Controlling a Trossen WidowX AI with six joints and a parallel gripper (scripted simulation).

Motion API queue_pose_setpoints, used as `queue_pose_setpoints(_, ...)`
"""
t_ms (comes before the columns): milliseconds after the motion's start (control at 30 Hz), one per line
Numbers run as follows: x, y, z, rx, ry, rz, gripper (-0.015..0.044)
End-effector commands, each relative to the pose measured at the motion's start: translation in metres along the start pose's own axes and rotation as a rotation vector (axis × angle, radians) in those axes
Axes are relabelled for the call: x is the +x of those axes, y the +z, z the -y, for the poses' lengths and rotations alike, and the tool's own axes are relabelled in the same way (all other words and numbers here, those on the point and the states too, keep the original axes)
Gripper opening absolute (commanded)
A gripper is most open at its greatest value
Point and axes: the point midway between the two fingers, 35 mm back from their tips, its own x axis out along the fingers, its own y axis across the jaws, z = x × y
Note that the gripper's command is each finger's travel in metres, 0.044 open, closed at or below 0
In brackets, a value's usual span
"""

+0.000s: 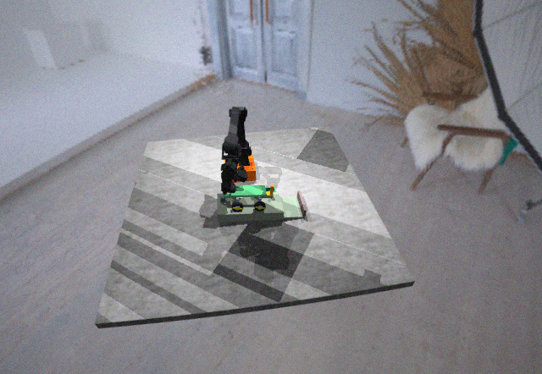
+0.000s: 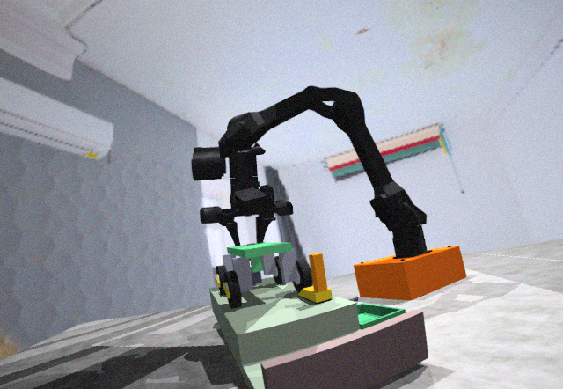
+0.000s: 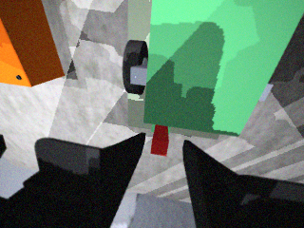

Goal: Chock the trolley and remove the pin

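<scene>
The trolley, with its green deck (image 1: 247,191) (image 2: 259,249) (image 3: 190,71), stands on the pale green ramp (image 1: 249,217) (image 2: 290,330). The yellow chock with its orange handle (image 1: 272,189) (image 2: 318,271) stands upright on the ramp, its base close against the downhill side of one wheel; exact contact cannot be told. The red head of the stop pin (image 3: 160,146) shows at the uphill end of the deck. My gripper (image 2: 249,242) (image 3: 163,140) is open and points down, its fingertips on either side of the pin head in the wrist view and around deck height. Nothing is held.
The green tray (image 2: 383,319) lies on the table beside the ramp, on the arm's side. The arm's orange base block (image 1: 250,173) (image 2: 409,275) (image 3: 28,47) stands behind it. A brownish-pink end board (image 1: 301,204) (image 2: 345,348) stands across the downhill end.
</scene>
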Motion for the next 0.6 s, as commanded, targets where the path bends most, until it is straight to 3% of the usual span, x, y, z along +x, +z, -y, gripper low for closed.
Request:
queue_pose_setpoints(0,0.009,0.001,-0.002,-0.007,0.014,-0.001,0.0190)
queue_pose_setpoints(533,0.023,0.002,-0.004,-0.007,0.014,-0.001,0.0190)
queue_pose_setpoints(567,0.020,0.001,-0.003,-0.002,0.006,0.000,0.0164)
